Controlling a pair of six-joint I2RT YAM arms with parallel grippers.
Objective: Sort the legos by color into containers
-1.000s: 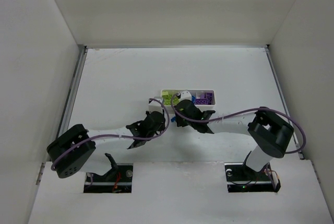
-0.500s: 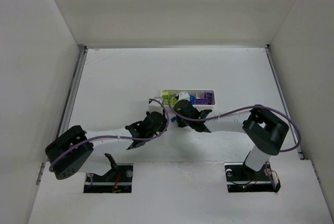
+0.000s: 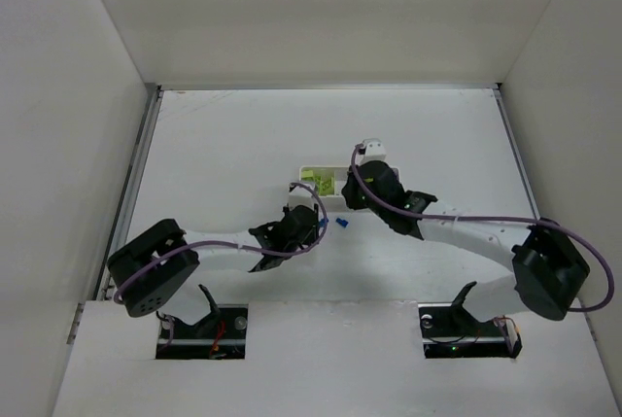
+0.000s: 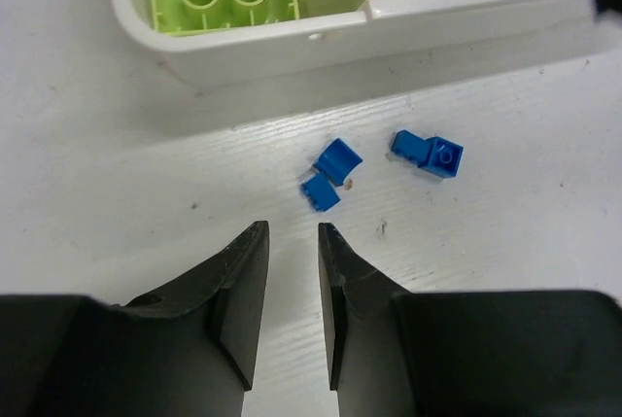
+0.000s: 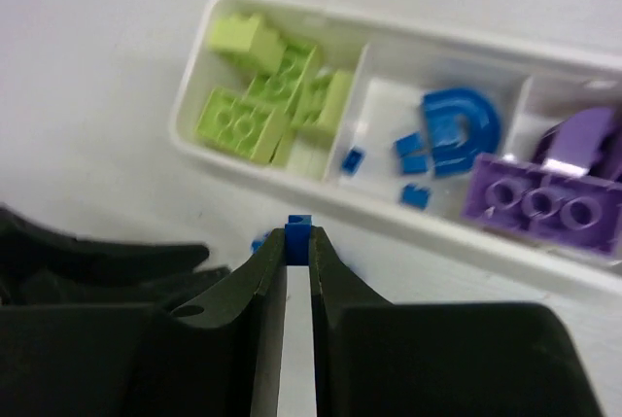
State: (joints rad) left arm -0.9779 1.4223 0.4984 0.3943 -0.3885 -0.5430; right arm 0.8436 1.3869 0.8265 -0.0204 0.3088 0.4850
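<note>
Working the rig from afar, I see the right hand [image 5: 298, 245] clamped on a tiny blue brick [image 5: 298, 226]. The piece is pinched at the very tips of its two dark fingers, on the near side of the white tray [image 5: 188, 86]. In the right wrist view the tray's three compartments read left to right. Yellow-green bricks [image 5: 243, 125] are heaped in the first, and a blue arch piece [image 5: 457, 125] with several small blue bits lies in the middle one. Purple bricks [image 5: 544, 208] fill the third, though this view is soft and I cannot count the smallest pieces. The left hand [image 4: 292, 242] sits low over the table [image 4: 117, 174], short of the tray's near wall, its fingers a narrow gap apart with nothing between them. Just ahead of its tips lie loose blue bricks [image 4: 330, 176] on the bare table. Two of them touch each other. Another blue piece [image 4: 429, 154] lies a little to their right, apart from the pair and also outside the tray. From the overhead camera both arms reach toward the middle of the table. The right arm [image 3: 466, 232] covers the tray's right end so that only the green end shows, and the loose blue bricks appear as a speck between the two hands.
</note>
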